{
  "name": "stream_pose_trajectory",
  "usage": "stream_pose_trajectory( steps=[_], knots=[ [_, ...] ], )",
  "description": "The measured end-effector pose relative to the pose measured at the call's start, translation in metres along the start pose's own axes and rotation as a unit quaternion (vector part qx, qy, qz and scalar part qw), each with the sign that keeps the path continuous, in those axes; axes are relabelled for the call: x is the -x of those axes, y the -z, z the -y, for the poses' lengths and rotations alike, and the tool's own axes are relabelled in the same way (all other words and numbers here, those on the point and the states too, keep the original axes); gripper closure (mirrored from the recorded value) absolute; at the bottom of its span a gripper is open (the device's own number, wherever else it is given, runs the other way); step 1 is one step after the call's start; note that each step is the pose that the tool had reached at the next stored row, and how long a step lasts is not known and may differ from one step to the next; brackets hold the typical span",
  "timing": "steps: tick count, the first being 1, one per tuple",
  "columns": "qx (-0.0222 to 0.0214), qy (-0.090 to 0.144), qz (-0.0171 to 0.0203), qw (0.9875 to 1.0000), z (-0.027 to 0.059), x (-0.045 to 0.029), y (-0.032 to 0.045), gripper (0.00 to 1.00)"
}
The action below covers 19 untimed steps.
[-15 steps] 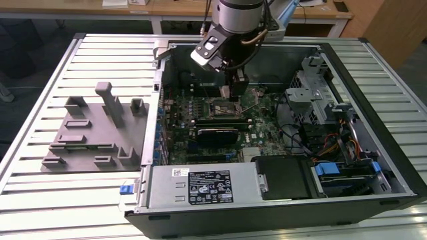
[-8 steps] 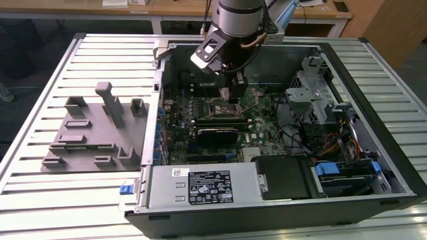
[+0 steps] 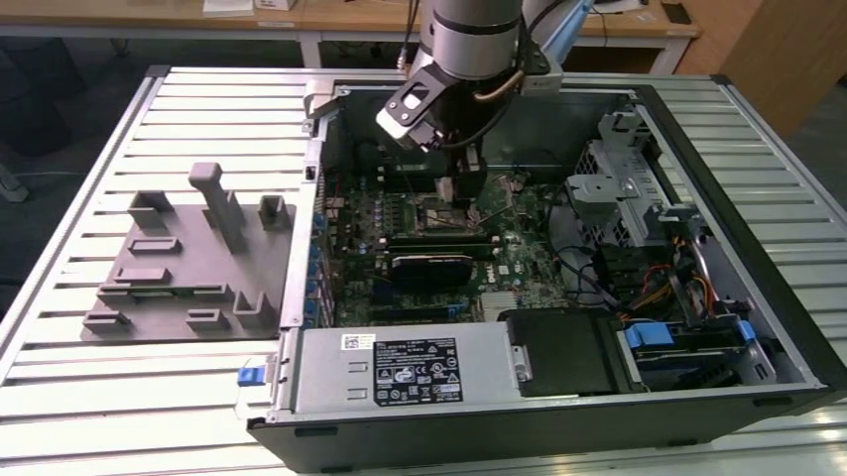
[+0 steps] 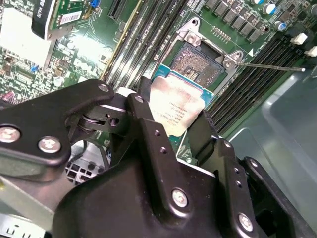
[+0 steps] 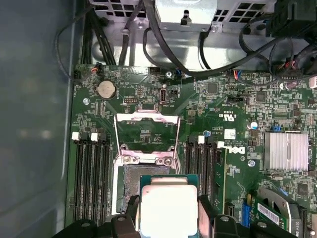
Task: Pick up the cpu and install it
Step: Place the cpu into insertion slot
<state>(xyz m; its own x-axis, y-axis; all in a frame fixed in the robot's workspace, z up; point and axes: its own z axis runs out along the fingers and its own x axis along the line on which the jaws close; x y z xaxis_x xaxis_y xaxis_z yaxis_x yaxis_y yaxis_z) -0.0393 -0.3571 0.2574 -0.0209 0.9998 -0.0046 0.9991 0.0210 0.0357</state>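
The cpu (image 4: 176,105) is a small square chip with a silvery top plate and a thin green rim, also in the first wrist view (image 5: 168,204). My gripper (image 4: 173,121) is shut on it, one black finger (image 4: 145,116) on each of two opposite edges. It hangs just above the motherboard's open socket (image 4: 195,63), partly overlapping it and offset toward one side. In the first wrist view the socket (image 5: 130,184) shows its bare contact field, with the metal load plate (image 5: 146,130) flipped up. The thin socket lever (image 4: 270,66) sticks out sideways. In the exterior view the gripper (image 3: 455,188) is down inside the computer case.
Memory slots (image 5: 92,178) flank the socket on both sides. Around the gripper stand the case walls, a drive cage (image 3: 622,188), cable bundles (image 5: 223,54) and a finned heat sink (image 5: 286,151). A grey power supply box (image 3: 397,369) sits at the case's near edge. A grey parts fixture (image 3: 185,258) lies outside on the slatted table.
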Motion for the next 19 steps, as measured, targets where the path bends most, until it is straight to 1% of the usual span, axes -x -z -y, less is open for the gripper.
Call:
stream_pose_trajectory(
  steps=[8, 12, 19],
  knots=[
    [-0.0001, -0.014, 0.0005, 0.9999, 0.0004, 0.0, -0.0101, 0.46],
    [0.0, -0.017, 0.0006, 0.9999, 0.0006, -0.0005, -0.0154, 0.46],
    [0.0, -0.017, 0.0005, 0.9999, 0.0007, -0.0062, -0.0221, 0.46]
  ],
)
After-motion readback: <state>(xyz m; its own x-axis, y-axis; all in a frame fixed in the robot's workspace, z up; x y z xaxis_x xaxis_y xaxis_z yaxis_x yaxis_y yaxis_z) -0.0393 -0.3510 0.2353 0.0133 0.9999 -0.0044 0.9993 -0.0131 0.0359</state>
